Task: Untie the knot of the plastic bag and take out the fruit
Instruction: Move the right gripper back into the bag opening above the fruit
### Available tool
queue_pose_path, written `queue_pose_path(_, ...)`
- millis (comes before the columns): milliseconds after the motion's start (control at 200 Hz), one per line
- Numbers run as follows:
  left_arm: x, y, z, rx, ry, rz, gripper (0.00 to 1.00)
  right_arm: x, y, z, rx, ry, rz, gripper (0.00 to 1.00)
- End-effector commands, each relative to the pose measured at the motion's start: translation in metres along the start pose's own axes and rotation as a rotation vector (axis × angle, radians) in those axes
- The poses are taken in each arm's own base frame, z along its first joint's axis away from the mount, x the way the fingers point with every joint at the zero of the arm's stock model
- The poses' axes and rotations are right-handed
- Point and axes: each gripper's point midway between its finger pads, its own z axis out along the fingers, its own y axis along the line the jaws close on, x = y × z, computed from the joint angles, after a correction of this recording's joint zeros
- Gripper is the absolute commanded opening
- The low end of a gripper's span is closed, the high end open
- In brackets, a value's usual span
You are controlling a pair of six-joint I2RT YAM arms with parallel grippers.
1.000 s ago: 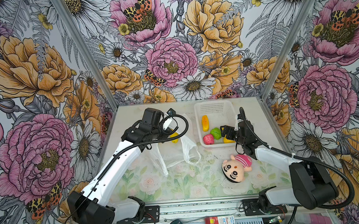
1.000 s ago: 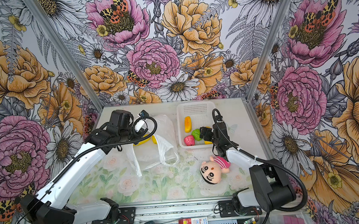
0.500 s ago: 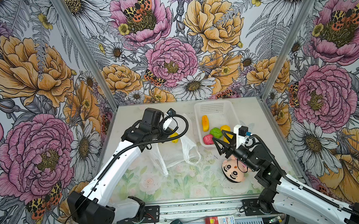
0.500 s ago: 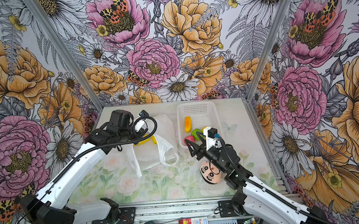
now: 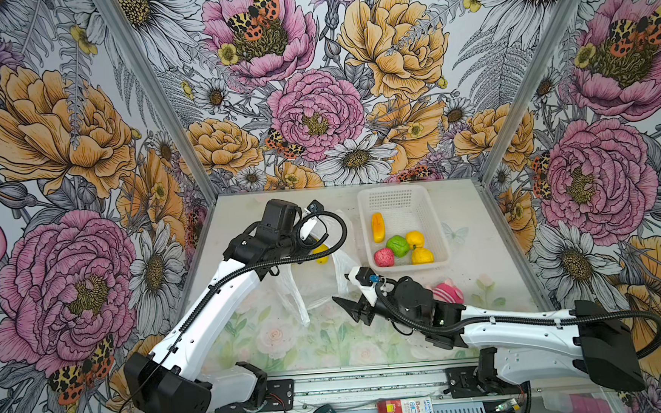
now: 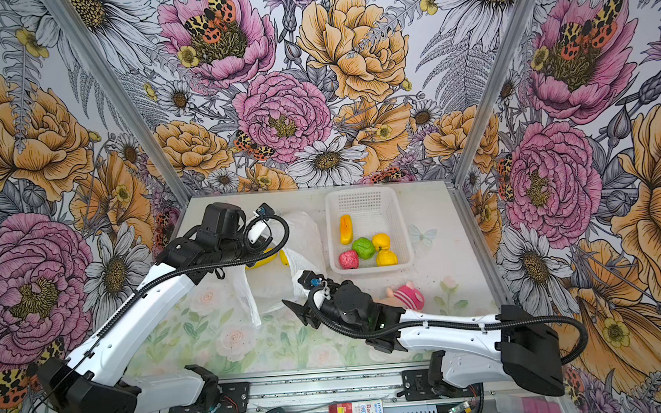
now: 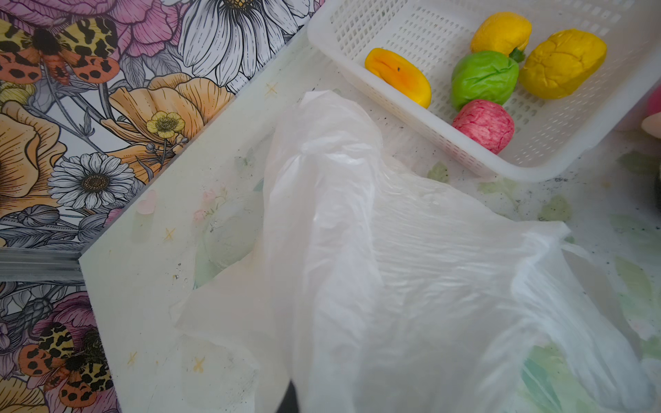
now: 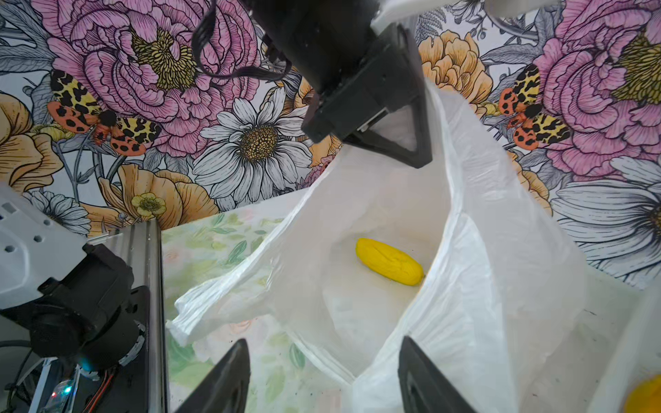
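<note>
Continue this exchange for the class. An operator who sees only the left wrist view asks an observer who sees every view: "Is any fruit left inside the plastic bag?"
Observer: Yes. The right wrist view shows one yellow fruit lying inside the plastic bag.
Operator: What holds the bag open?
Observer: The left gripper, shut on its raised edge.
Operator: And the other arm?
Observer: The right gripper is at the bag's mouth, jaws open, gripping nothing.

Cell is enclosed by floral wallpaper walls (image 5: 390,54), joined by aluminium corner posts (image 5: 159,96). Tabletop (image 5: 314,346) is covered in pale flower print.
</note>
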Motion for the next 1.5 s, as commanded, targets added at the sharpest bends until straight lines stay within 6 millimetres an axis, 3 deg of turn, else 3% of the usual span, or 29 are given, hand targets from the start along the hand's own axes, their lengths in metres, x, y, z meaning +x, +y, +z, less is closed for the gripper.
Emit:
queue_pose_path(0,0.002,0.004,0.003,-0.014,0.001,-0.023,0.00,-0.003,-0.003,0.029,0.048,0.010,-0.016,0.62)
queue_pose_path(180,0.001,0.003,0.002,-0.014,-0.001,-0.023,0.00,0.021,-0.011,0.067,0.132,0.102,-0.021,0.53)
queue_pose_path(455,-0.013,-0.010,-0.014,0.037,-0.074,0.013,0.00,0.051,-0.045,0.094,0.304,0.172,-0.012,0.42)
queue_pose_path(585,-0.018,-0.018,-0.021,0.048,-0.111,0.047,0.00,0.058,-0.066,0.097,0.422,0.189,0.014,0.39)
queue_pose_path(691,-0.018,-0.017,-0.020,0.039,-0.109,0.047,0.00,0.054,-0.079,0.085,0.521,0.174,0.025,0.36)
queue_pose_path(846,-0.009,-0.005,-0.010,-0.013,-0.058,0.019,0.00,0.016,-0.046,0.056,0.468,0.085,-0.050,0.40)
queue_pose_path(966,-0.007,-0.001,-0.009,-0.021,-0.048,0.005,0.00,-0.018,-0.006,0.027,0.387,0.001,-0.097,0.43)
queue_pose_path(1076,-0.007,0.000,-0.009,-0.020,-0.051,0.001,0.00,-0.032,0.022,0.014,0.312,-0.068,-0.083,0.45)
queue_pose_path(1161,-0.007,0.000,-0.008,-0.020,-0.049,0.000,0.00,-0.028,0.025,0.021,0.305,-0.075,-0.052,0.45)
queue_pose_path(1336,-0.006,-0.001,-0.008,-0.019,-0.048,0.000,0.00,-0.005,0.032,0.059,0.345,0.014,-0.103,0.42)
queue_pose_path(1496,-0.007,-0.001,-0.008,-0.017,-0.049,0.000,0.00,0.014,0.024,0.081,0.362,0.051,-0.083,0.42)
